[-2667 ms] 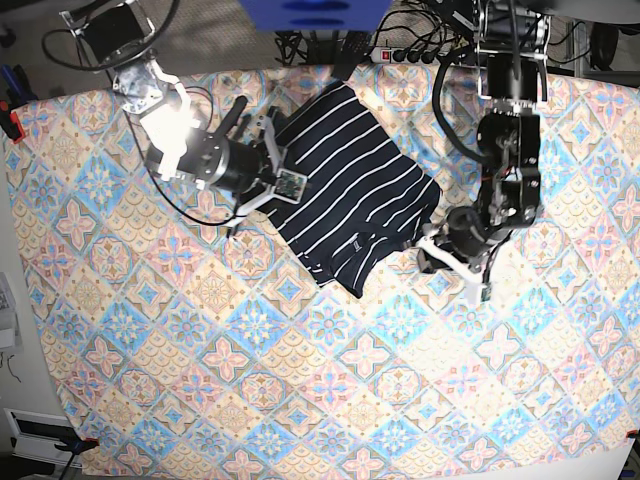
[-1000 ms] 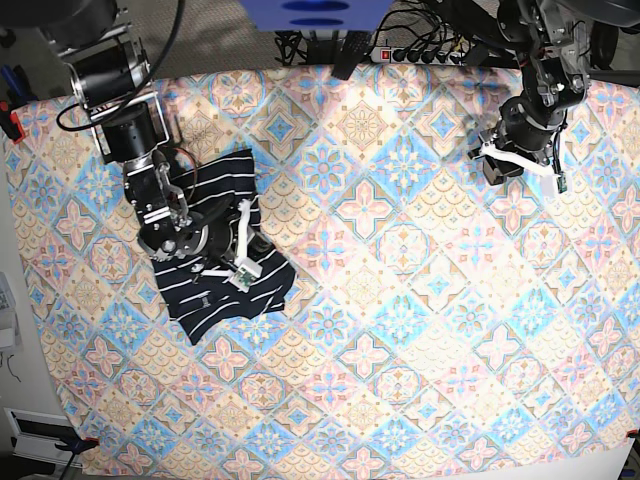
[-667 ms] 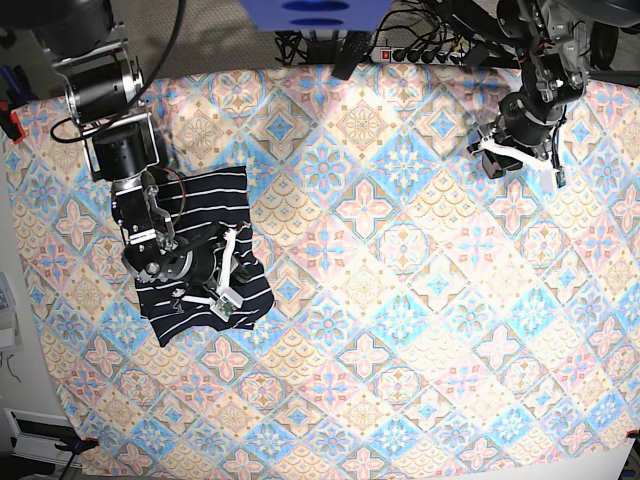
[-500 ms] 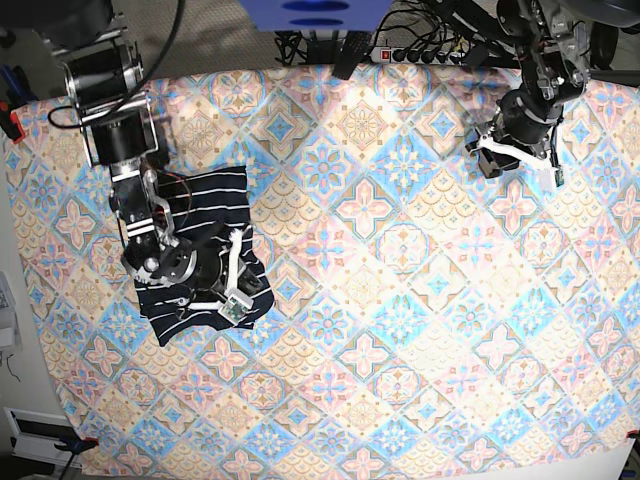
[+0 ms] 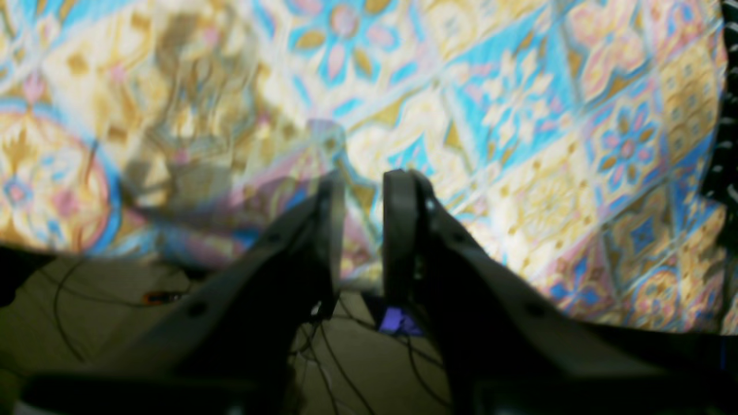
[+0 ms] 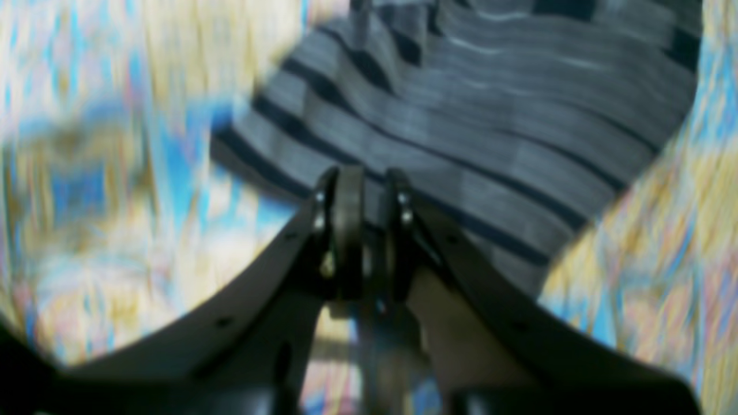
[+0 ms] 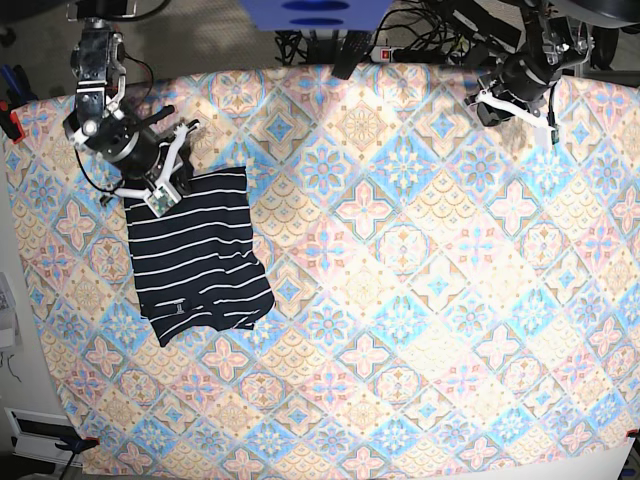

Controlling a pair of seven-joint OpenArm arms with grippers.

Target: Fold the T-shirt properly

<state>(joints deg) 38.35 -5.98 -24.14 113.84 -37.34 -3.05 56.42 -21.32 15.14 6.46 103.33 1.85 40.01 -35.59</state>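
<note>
The T-shirt (image 7: 195,255), dark navy with thin white stripes, lies folded into a flat rectangle on the left of the tablecloth (image 7: 400,250). My right gripper (image 7: 190,178) sits at the shirt's top edge. In the right wrist view, which is blurred, the right gripper (image 6: 373,184) has its fingers pressed almost together with the T-shirt (image 6: 490,115) just beyond the tips. No fabric shows between them. My left gripper (image 7: 503,112) hangs far off at the back right. In the left wrist view the left gripper (image 5: 363,190) keeps a narrow gap holding nothing.
The patterned tablecloth (image 5: 519,115) covers the whole table. Behind its back edge lie a power strip (image 7: 405,55), cables (image 5: 357,357) on the floor, and a blue object (image 7: 310,12). Orange clamps hold the cloth's corners at the left.
The right arm pulled back from the middle of the shirt to its top edge, leaving it lying flat. The left gripper drew toward the back edge and its jaws narrowed.
</note>
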